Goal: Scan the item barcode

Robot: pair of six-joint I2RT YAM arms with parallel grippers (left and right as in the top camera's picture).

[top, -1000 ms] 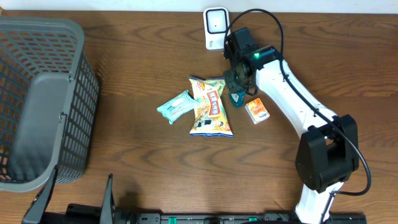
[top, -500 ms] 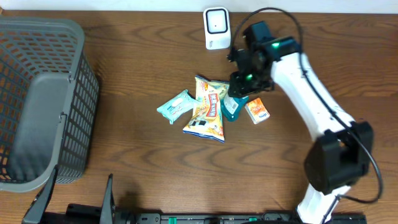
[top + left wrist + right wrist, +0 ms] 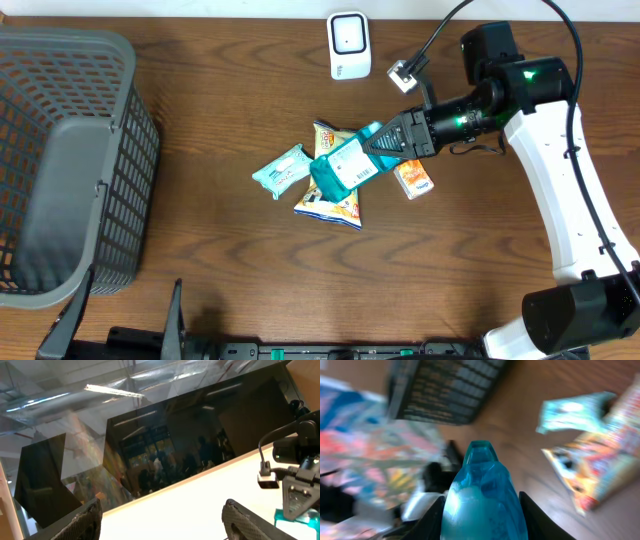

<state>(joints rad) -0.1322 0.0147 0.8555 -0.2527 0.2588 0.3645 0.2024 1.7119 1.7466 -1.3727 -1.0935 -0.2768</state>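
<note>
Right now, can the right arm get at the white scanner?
Probably yes. The right gripper, shut on the teal packet, hovers near the white scanner, with only bare table between them. Its wrist camera is close by, though.

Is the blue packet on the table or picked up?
Picked up: the right gripper pinches the blue packet above the snack bag.

Right arm links: on my overhead feed the right arm (image 3: 565, 200) wears smooth white shells.
Joints: black housings; the biggest I see is a rounded base block (image 3: 580, 320).
Status light: a green light (image 3: 528, 72) glows on the black wrist housing.
Cable: a thin black cable (image 3: 432, 37) runs to a small grey wrist camera.
Right gripper (image 3: 390, 140): black and angular.
Left gripper (image 3: 162, 505): my wrist feed shows two dark, rounded, matte fingers (image 3: 86, 521).
</note>
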